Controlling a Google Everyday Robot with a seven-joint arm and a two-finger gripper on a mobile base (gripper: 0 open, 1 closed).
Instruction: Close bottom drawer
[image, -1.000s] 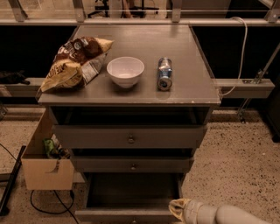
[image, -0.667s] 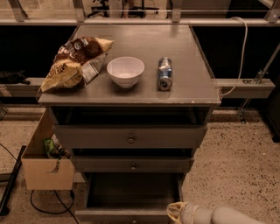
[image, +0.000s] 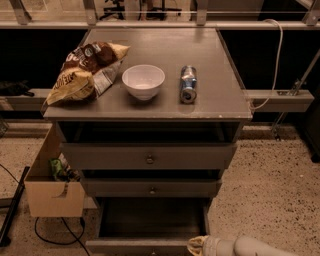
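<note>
1. Bottom drawer (image: 135, 246): lowest of three, pulled out toward the camera, its front panel just left of the gripper and its dark box interior just behind it. It is as far out as it was 0.7 s ago.
2. Gripper (image: 199, 245): a pale yellowish tip on a white arm (image: 250, 247) that enters from the lower right. It lies at the right end of the drawer's front panel. Since the earlier frame it has shifted slightly left and lower. It is closed; whether it touches the panel cannot be told.
3. Floor (image: 270, 185): speckled terrazzo to the right of the gripper.
4. Cabinet (image: 215, 75): grey painted wood with a flat rectangular top, rising behind and above the gripper.
5. Top drawer (image: 190, 156) and narrower middle drawer (image: 180, 189): both shut, each with a small round centre knob, stacked directly above the open one.
6. Cardboard box (image: 52, 197): open-topped, on the floor well to the gripper's left, beside the cabinet.
7. Chip bag (image: 85, 70): crinkled, brown and yellow, on the far left of the top.
8. Bowl (image: 143, 81): white, round and upright, between the bag and the can.
9. Can (image: 188, 84): metallic, lying on its side, almost straight above the gripper on the top.
10. White cable (image: 277, 60): hanging at the upper right.
</note>
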